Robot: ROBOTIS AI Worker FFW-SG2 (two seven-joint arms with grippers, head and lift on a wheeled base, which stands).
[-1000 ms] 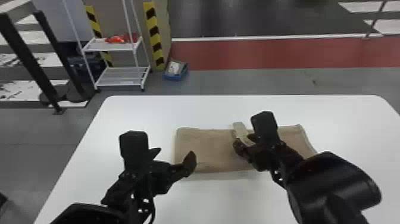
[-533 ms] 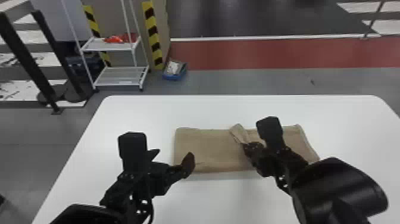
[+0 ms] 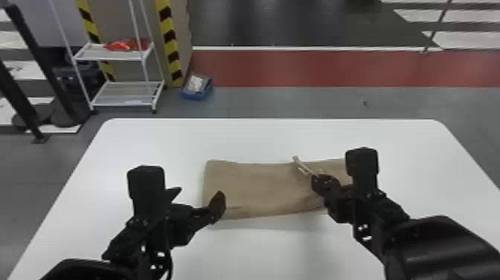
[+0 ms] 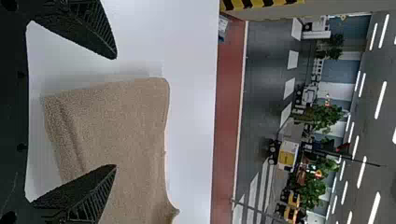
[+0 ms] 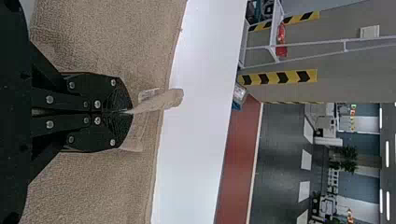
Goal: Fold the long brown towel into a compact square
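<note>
Towel (image 3: 253, 186): one | table (image 3: 268, 257): one | left pincer (image 3: 200, 193): one, apart | right pincer (image 3: 318, 179): one, clamped on towel

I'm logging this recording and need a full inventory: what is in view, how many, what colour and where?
Brown towel: one, brown, flat on the table, part pinched up
Table: one, white, under the towel
Shelf rack: one, white, beyond the table's far left corner
Bag-like item: seemingly one, red, on the rack
Bin: one, blue, on the floor beside the rack
Striped bands: at least two, yellow and black, behind the rack
Floor strip: one, red, beyond the table
Plants: several, green, far background
Left gripper: one, black, open at the towel's left end
Right gripper: one, black, shut on the towel
</note>
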